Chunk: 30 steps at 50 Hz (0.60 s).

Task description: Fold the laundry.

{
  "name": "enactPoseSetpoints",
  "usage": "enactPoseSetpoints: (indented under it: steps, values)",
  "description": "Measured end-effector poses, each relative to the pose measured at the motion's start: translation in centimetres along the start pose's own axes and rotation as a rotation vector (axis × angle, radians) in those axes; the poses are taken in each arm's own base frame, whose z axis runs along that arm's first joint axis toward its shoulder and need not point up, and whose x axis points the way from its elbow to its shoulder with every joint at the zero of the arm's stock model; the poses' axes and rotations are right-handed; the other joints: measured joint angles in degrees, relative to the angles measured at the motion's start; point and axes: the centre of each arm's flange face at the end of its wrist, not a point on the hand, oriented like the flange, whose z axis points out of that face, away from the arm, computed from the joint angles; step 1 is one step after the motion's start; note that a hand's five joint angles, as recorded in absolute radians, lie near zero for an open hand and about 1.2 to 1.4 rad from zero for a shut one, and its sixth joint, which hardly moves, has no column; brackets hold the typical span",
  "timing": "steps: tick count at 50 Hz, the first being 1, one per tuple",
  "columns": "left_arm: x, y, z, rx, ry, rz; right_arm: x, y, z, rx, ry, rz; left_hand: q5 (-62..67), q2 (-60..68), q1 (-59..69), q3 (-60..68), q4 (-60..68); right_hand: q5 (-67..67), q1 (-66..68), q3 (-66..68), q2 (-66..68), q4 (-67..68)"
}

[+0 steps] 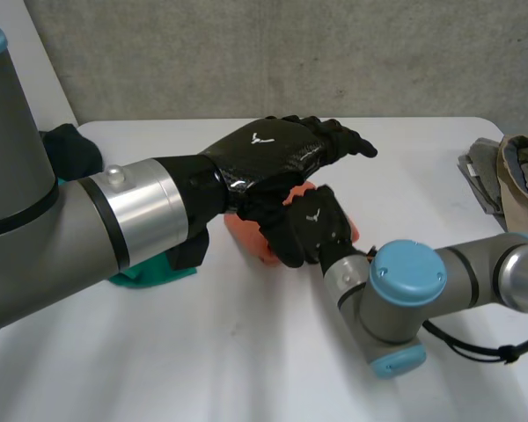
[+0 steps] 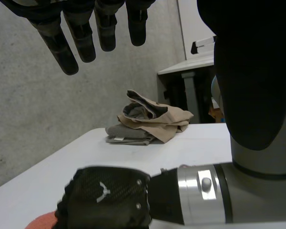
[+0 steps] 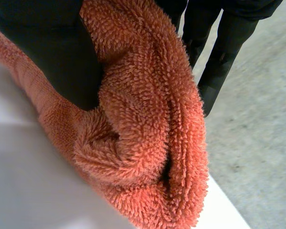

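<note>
Centrally on the white table (image 1: pixel 246 352) lies the orange towel (image 1: pixel 246 239), a thick terry cloth bunched into a roll. The right hand (image 1: pixel 310 230) comes to it from 4 o'clock and sits on the towel's top and near side. In the right wrist view the right hand (image 3: pixel 52 47) presses its thumb into one side of the towel (image 3: pixel 148 119). The fingers (image 3: pixel 219 47) run down the far side, so the folded pile is pinched between them. The towel's lower edge rests on the table (image 3: pixel 28 181).

The left hand (image 1: pixel 273 154) reaches in from 9 o'clock and hangs over the right hand and the towel, its fingertips pointing toward 3 o'clock. In its own wrist view the left hand (image 2: pixel 81 33) has its fingers straight, slightly spread and in the air, gripping nothing. Under its palm is the back of the right hand (image 2: pixel 107 193), with a sliver of the towel (image 2: pixel 40 222) beside it. Whether the left palm touches the right hand cannot be told.

Each hand carries a small white emblem on its back, a forked shape: one on the left hand (image 1: pixel 262 137), one on the right (image 1: pixel 312 216).

A pile of beige and grey clothes (image 1: pixel 510 171) lies at 2 o'clock from the towel, at the table's edge and well apart from both hands. The same pile (image 2: pixel 150 124) shows beyond the left fingertips. A teal cloth (image 1: pixel 154 272) lies under the left arm at 8 o'clock from the towel, and a dark cloth (image 1: pixel 70 149) at 10 o'clock.
</note>
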Motion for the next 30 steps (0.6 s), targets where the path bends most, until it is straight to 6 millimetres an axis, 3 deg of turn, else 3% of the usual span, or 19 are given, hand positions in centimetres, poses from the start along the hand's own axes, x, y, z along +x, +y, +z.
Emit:
enactPoseSetpoints:
  steps: [5,10,16,19,24,27,30]
  values:
    - [-0.3,-0.6,-0.2,0.018,-0.015,0.008,2.5,-1.8,1.3,0.064,0.066,0.008,0.0,0.0,0.0,0.0,0.0,0.0,0.0,0.0,0.0,0.16]
    - [-0.7,-1.8,-0.5,0.063,-0.044,0.026,7.1,-5.2,2.8,0.168,0.177,0.03,0.0,0.0,0.0,0.0,0.0,0.02,0.0,0.0,0.0,0.21]
    - [-1.3,-3.2,-0.6,0.126,-0.088,0.037,13.8,-8.2,3.8,0.261,0.322,0.045,0.0,0.0,0.0,0.0,0.0,0.0,0.0,0.0,0.0,0.22]
    - [-1.5,-4.0,-0.7,0.165,-0.115,0.03,19.9,-9.3,3.7,0.302,0.447,0.044,0.0,0.0,0.0,0.0,0.0,0.47,0.0,0.08,0.0,0.23]
    - [-1.6,-4.2,-0.7,0.186,-0.127,0.018,27.7,-8.7,2.4,0.32,0.602,0.036,0.0,0.0,0.0,0.0,0.0,0.49,0.0,0.39,0.0,0.26]
    - [-1.5,-3.8,-0.6,0.182,-0.127,0.009,33.2,-6.6,1.0,0.317,0.698,0.026,0.0,0.0,0.0,0.0,0.0,0.49,0.0,0.39,0.0,0.27]
    - [-1.5,-3.4,-0.5,0.176,-0.124,0.004,36.3,-3.8,0.1,0.302,0.74,0.011,0.0,0.0,0.0,0.0,0.0,0.49,0.0,0.63,0.0,0.27]
